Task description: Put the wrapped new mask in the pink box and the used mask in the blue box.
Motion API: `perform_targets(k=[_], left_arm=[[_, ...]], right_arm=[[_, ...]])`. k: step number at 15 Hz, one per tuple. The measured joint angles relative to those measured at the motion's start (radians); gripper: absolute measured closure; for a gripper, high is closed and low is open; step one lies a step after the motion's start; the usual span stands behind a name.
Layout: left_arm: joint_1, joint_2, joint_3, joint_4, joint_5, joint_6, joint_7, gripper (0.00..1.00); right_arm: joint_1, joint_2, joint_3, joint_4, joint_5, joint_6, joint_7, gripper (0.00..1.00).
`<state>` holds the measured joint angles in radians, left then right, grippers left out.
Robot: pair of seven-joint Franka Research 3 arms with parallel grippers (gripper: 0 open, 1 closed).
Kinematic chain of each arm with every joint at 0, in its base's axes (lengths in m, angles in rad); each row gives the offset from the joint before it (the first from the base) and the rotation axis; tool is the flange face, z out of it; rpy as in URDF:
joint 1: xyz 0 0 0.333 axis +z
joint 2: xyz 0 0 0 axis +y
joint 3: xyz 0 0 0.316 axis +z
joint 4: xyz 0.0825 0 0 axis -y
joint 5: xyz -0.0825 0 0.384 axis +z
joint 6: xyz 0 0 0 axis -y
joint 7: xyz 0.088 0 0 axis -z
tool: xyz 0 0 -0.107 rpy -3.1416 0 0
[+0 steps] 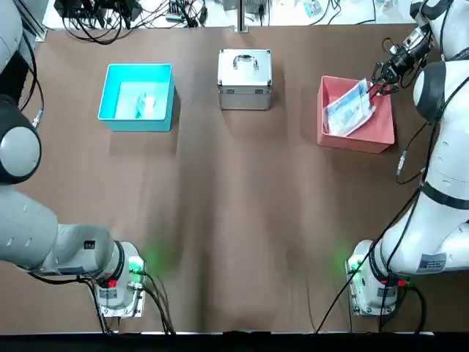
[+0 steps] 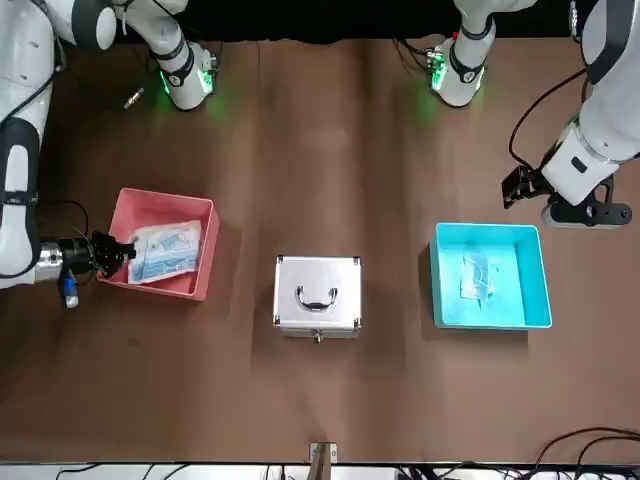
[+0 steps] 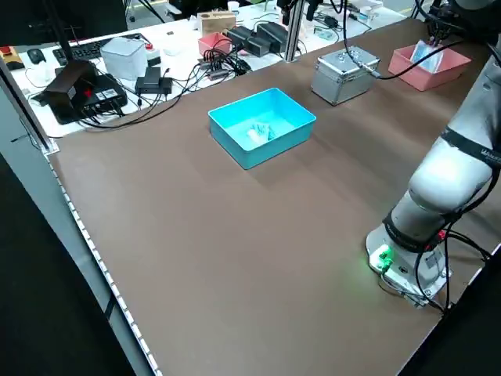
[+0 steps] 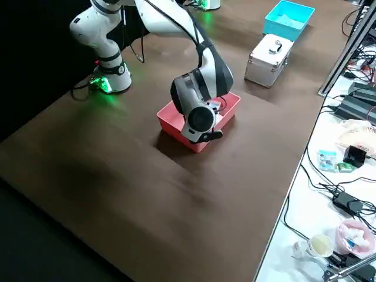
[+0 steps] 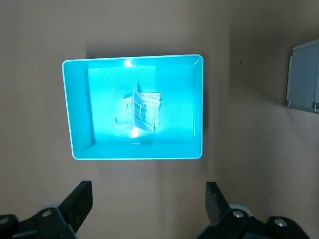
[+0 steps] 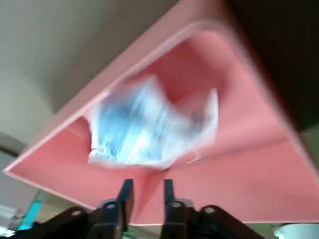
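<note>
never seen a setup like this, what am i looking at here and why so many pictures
These are six cameras on one moment. Two white robot arms, each ending in a two-finger gripper, stand side by side at a brown table. One camera looks straight down, one faces the robot from across the table, two look in from the sides, and one rides on each wrist.

On the table stand a blue box, a silver metal case in the middle, and a pink box. The used mask, a small bunchy blue thing, lies inside the blue box. The wrapped new mask, a flat plastic packet, lies in the pink box, leaning toward one wall.

The right gripper is at the pink box's far corner, fingers slightly apart and holding nothing. The left gripper hangs open beside the blue box, also empty.
</note>
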<state>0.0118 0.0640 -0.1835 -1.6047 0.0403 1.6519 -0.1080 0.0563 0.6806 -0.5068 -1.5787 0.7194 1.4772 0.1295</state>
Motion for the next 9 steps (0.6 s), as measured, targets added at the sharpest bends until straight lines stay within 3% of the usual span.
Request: perform_targets(k=[4,7,9], left_arm=[[0.0,0.0,-0.001,0.003,0.0,0.0,0.0,0.0],[-0.001,0.0,-0.001,0.005,0.0,0.0,0.0,0.0],[-0.001,0.0,-0.001,0.006,0.0,0.0,0.0,0.0]], right_arm=[[0.003,0.0,0.001,0.06,-0.084,-0.008,0.0,0.33],[0.002,-0.004,-0.003,0.179,-0.091,-0.123,-0.006,0.07],[-0.002,-0.016,-0.01,0.255,-0.093,-0.186,-0.052,0.01]])
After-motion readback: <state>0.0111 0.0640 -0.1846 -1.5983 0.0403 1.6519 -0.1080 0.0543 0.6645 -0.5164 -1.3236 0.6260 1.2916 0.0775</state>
